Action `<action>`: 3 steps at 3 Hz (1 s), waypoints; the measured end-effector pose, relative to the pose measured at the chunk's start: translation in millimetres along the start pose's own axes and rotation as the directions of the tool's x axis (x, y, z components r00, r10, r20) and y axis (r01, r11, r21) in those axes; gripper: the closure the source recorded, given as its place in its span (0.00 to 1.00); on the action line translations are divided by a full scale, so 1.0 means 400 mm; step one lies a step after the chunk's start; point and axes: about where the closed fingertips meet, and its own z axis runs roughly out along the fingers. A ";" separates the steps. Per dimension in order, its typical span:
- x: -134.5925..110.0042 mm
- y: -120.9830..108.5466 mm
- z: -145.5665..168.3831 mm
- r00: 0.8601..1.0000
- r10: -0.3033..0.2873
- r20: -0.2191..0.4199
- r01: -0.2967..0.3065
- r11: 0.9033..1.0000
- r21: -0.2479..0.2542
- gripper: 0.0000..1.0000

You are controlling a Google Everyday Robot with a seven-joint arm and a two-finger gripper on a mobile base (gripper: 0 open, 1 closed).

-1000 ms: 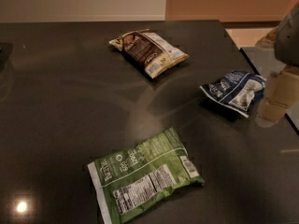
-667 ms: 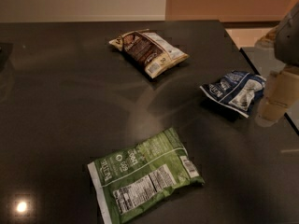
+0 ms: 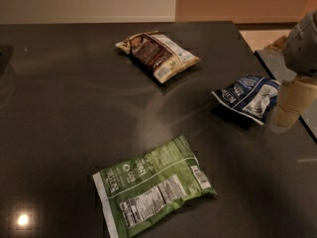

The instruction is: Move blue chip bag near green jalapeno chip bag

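Observation:
The blue chip bag (image 3: pixel 247 97) is small, crinkled and navy with white panels; it lies at the right side of the dark table (image 3: pixel 74 108). The green jalapeno chip bag (image 3: pixel 151 186) lies flat at the front middle, label side up, well to the left of and nearer than the blue bag. My gripper (image 3: pixel 290 105) is at the right edge of the view, its cream-coloured end right beside the blue bag's right end. I cannot tell whether it touches the bag. The grey arm (image 3: pixel 303 46) rises above it.
A brown-and-cream chip bag (image 3: pixel 157 55) lies at the back middle of the table. The table's right edge (image 3: pixel 277 78) runs just behind the gripper, with a lighter floor beyond. A wall stands behind the table.

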 end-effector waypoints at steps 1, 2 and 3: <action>0.029 -0.024 0.069 0.998 -0.069 0.013 0.070 0.997 -0.025 0.00; 0.065 -0.049 0.143 0.989 -0.145 0.005 0.146 0.988 -0.051 0.00; 0.098 -0.086 0.207 0.978 -0.208 -0.014 0.206 0.975 -0.081 0.00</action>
